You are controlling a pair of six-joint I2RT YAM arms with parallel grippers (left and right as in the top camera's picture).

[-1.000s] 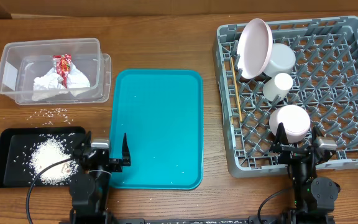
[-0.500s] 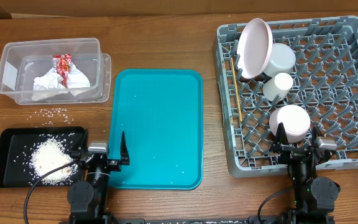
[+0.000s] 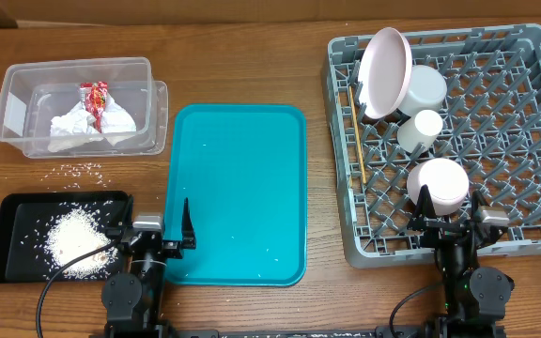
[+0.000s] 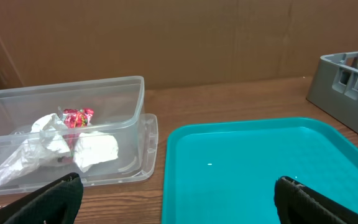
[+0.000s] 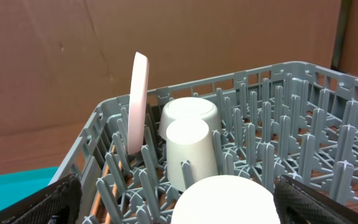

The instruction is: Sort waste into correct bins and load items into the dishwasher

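Note:
The clear tub (image 3: pixel 78 103) at the far left holds a crumpled napkin (image 3: pixel 92 124) and a red-and-white wrapper (image 3: pixel 95 97); both also show in the left wrist view, napkin (image 4: pixel 95 149) and wrapper (image 4: pixel 76 117). Rice is piled (image 3: pixel 75 239) in the black tray (image 3: pixel 17 211), and loose grains (image 3: pixel 81 172) lie on the wood. The grey rack (image 3: pixel 533 122) carries an upright pink plate (image 3: pixel 386 68), a bowl (image 3: pixel 424 86), a cup (image 3: pixel 423 128), an upturned pale dish (image 3: pixel 440 181) and chopsticks (image 3: pixel 354 131). My left gripper (image 3: pixel 156 228) is open over the teal tray's near-left corner. My right gripper (image 3: pixel 452 221) is open just short of the pale dish (image 5: pixel 222 202).
The teal tray (image 3: pixel 238 188) lies in the middle with a few specks on it. A tub lid (image 3: pixel 161 117) sits under the tub's right side. Cardboard walls stand behind the table. Both arm bases are at the near edge.
My left gripper has risen slightly. The right arm and all objects have stayed put.

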